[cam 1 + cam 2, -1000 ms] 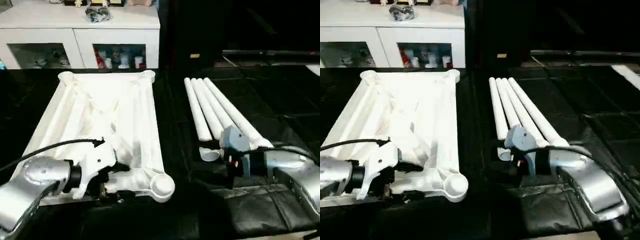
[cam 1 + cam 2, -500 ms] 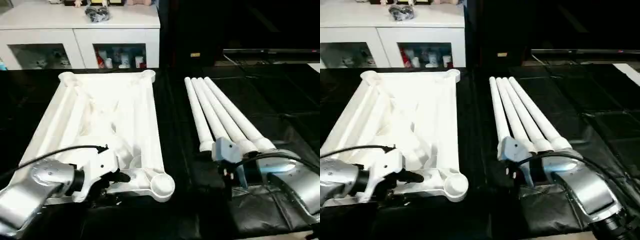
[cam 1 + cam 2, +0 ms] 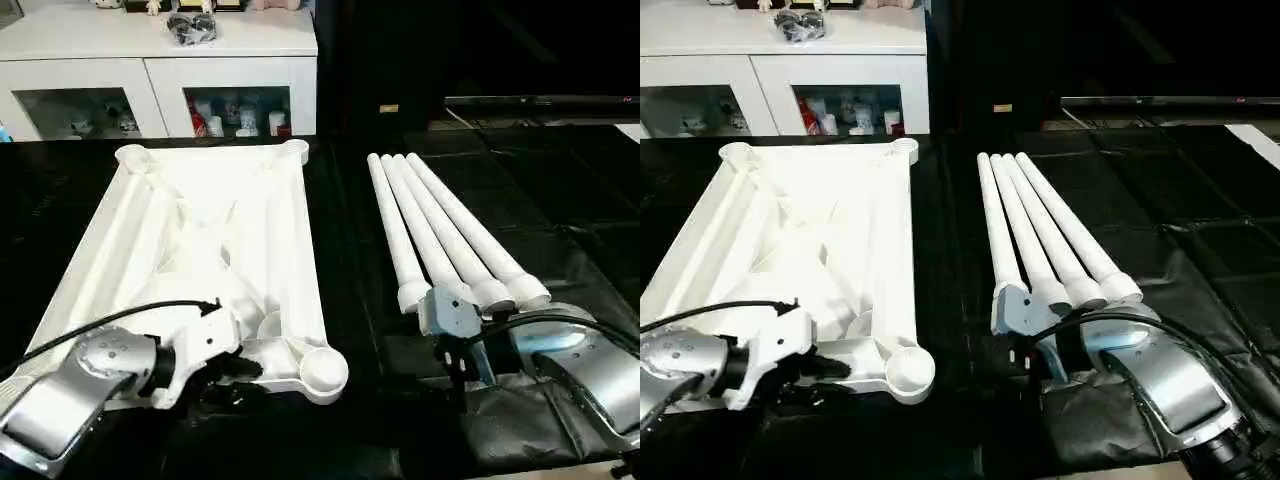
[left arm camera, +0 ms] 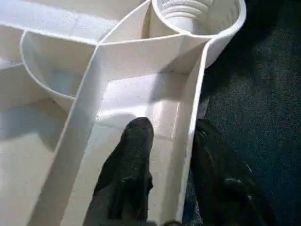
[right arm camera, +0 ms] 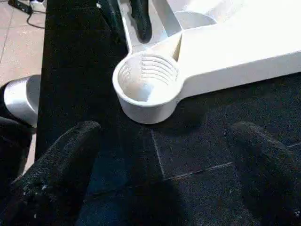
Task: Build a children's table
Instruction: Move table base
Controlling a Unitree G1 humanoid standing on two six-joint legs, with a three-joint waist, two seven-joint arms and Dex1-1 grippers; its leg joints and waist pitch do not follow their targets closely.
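The left gripper (image 4: 169,155) is closing on the near rim of the upturned table top (image 3: 215,240) beside a corner socket (image 3: 322,372); the right gripper (image 5: 164,174) hangs wide apart, empty, by the legs (image 3: 440,235).

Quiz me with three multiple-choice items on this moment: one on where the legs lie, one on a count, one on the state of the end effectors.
1. The legs lie:
A. on the table top
B. on the black mat on the robot's right of the table top
C. on the cabinet

2. Loose legs:
A. two
B. three
C. four

3. The left end effector:
A. straddles the table top's near edge wall, one finger inside, one outside
B. grips a leg
C. hangs over the cabinet

Key: 1 B, the legs lie side by side on the mat. 2 C, four tubes show. 3 A, the left wrist view shows the wall between its fingers.
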